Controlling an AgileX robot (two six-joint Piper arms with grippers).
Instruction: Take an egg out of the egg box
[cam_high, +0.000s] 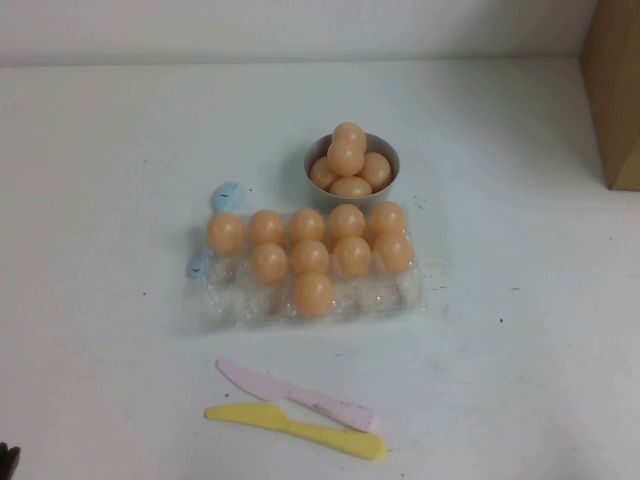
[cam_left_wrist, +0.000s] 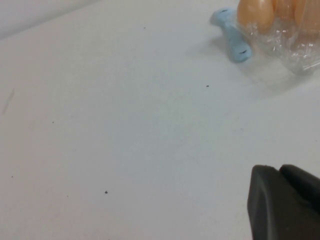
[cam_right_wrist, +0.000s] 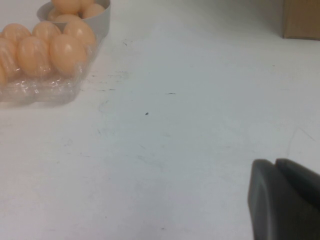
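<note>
The clear plastic egg box lies mid-table and holds several orange-tan eggs; one egg sits alone in the front row. My left gripper is shut and empty, low over bare table, well to the left of the box, whose corner shows in the left wrist view. My right gripper is shut and empty over bare table to the right of the box. Only a dark bit of the left arm shows in the high view; the right arm is out of it.
A small grey bowl heaped with eggs stands just behind the box. A blue spoon lies at the box's left end. A pink knife and a yellow knife lie in front. A cardboard box stands far right.
</note>
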